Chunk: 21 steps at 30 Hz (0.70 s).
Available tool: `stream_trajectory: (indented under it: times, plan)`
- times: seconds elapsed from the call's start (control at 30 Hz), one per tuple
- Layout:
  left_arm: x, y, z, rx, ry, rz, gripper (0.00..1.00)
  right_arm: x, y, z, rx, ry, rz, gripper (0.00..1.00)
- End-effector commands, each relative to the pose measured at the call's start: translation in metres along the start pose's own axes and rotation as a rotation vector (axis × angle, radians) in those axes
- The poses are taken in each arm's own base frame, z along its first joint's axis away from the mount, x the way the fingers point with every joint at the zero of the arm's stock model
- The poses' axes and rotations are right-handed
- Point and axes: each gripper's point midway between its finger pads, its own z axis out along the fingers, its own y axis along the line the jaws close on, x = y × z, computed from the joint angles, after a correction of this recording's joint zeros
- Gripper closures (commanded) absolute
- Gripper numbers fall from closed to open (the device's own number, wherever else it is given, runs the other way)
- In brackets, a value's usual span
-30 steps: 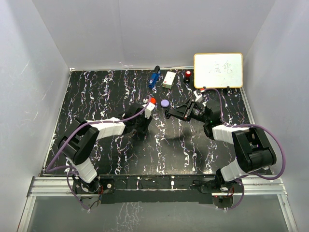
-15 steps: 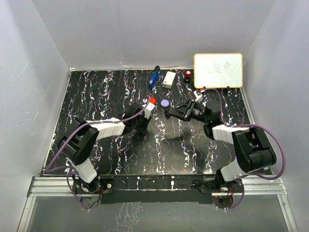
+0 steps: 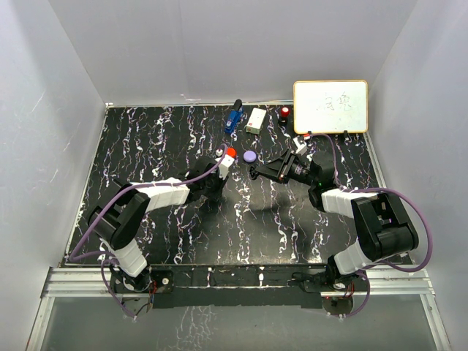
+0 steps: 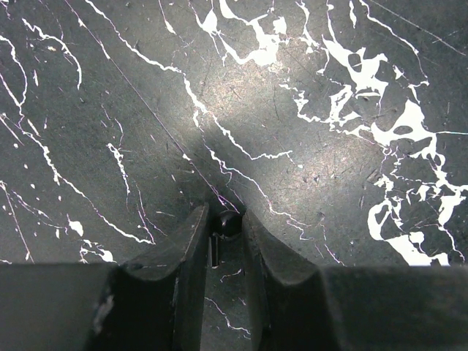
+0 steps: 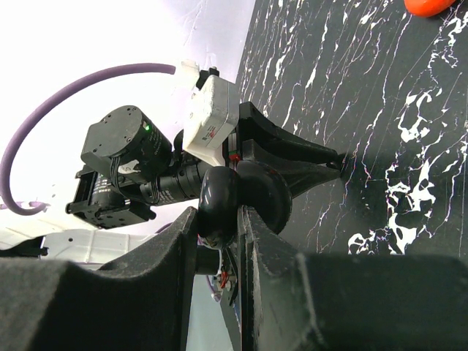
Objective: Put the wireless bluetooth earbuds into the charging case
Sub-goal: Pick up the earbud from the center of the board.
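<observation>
The table [image 3: 146, 146] takes up the middle of the top view. The whiteboard [image 3: 330, 106] at its upper right bears dark handwriting, perhaps two characters, too faint to read. The left gripper [image 4: 227, 218], low centre in its wrist view, is pinched on a black bud [image 4: 228, 223] that lies on the table. The right gripper [image 5: 218, 219], low centre in its own view, is clamped on a round black case [image 5: 219, 196] held off the table. Compared with a second ago, neither arm has visibly shifted.
</observation>
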Motion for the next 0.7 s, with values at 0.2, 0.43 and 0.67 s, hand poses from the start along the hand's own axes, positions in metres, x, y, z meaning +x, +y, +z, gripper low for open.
stream_trajectory:
  times: [0.2,0.43,0.67]
  plan:
    - [0.007,-0.005,-0.014,0.009,0.061,-0.017,0.98,-0.006,0.018,-0.003,-0.059,-0.026,-0.071,1.0]
    - [-0.039,-0.001,-0.033,-0.018,-0.103,-0.045,1.0,-0.006,0.016,-0.003,-0.056,-0.025,-0.069,1.0]
    - [-0.109,0.0,-0.074,-0.016,-0.407,-0.091,1.0,-0.005,0.013,-0.002,-0.051,-0.016,-0.056,1.0]
